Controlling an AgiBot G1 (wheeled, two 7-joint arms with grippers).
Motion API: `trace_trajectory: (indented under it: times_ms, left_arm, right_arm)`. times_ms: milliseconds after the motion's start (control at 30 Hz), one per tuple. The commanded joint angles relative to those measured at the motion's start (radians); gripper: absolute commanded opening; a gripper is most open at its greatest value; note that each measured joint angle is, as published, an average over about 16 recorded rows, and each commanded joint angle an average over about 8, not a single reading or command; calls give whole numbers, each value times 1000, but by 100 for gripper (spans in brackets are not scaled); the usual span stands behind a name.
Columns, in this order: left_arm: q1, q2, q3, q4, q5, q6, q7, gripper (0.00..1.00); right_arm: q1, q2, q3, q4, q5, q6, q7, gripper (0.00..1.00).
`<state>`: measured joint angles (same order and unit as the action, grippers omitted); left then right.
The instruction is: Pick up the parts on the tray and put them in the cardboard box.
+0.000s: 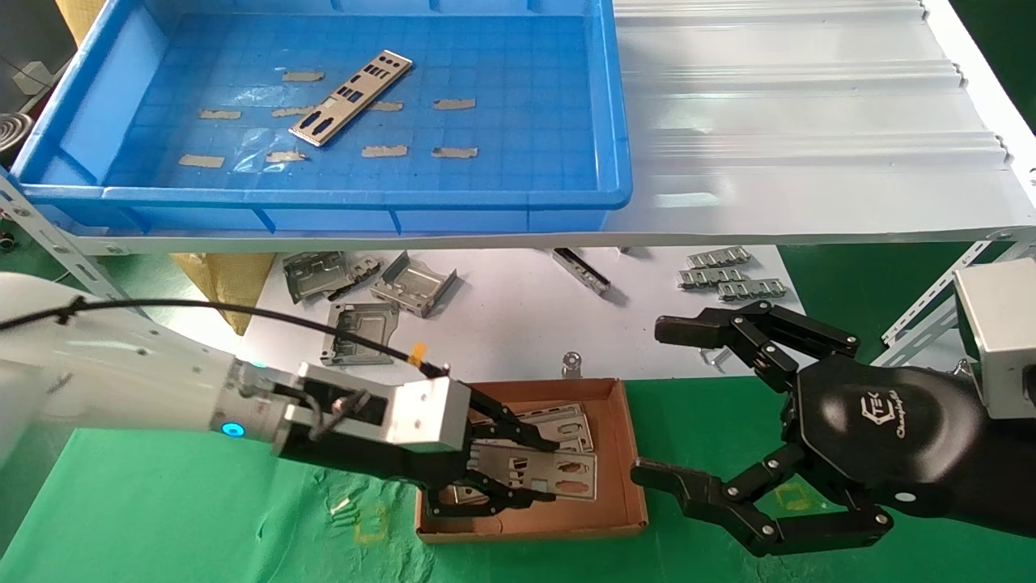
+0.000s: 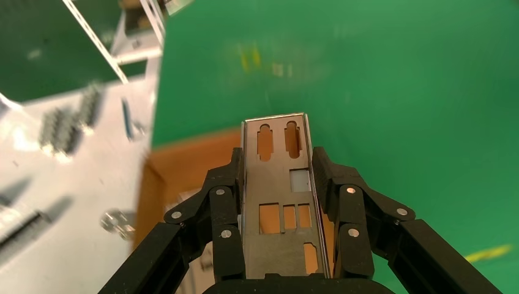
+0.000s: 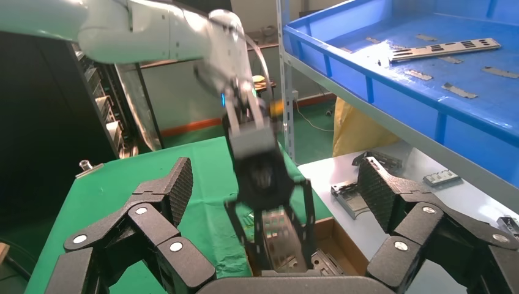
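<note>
My left gripper [image 1: 538, 474] is shut on a silver punched plate [image 1: 566, 476], gripping its long edges just above the cardboard box [image 1: 630, 453]. The left wrist view shows this plate [image 2: 281, 202] between the fingers [image 2: 223, 202] over the box [image 2: 183, 165]. Other plates [image 1: 566, 423] lie in the box. One plate [image 1: 352, 97] lies in the blue tray [image 1: 617, 121] on the shelf. My right gripper [image 1: 655, 401] is open and empty to the right of the box. Its wrist view shows the held plate [image 3: 278, 239] and the tray [image 3: 392, 73].
Bent grey brackets [image 1: 413, 283] and ridged silver clips [image 1: 728, 275] lie on the white table behind the box. The white shelf [image 1: 809, 121] with the tray overhangs them. Green cloth [image 1: 162, 510] covers the table's front.
</note>
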<state>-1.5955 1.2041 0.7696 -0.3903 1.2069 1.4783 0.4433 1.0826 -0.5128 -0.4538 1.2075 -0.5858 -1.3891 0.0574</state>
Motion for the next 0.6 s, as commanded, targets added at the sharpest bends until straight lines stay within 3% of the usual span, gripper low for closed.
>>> trace_trajectory:
  times_ms: [33,167,233,467,533,600]
  left_arm:
    - [28,30,15,45,23,-35,59,0]
    - [39,78,18,122,35,-94,133,0]
    - [37,96,19,157,40,-118,158,7]
    - [32,136,20,240,44,-196,212,90]
    - [35,141,19,248,41,-214,220,100]
    - [38,144,17,252,34,-226,223,100]
  right_arm:
    - [0,0,0,0,0,0,0,100]
    - [0,0,0,0,0,0,0,100]
    - [0,0,0,0,0,0,0,100]
    - [0,0,0,0,0,0,0,100]
    - [0,0,0,0,0,0,0,100]
    - [0,0,0,0,0,0,0,100]
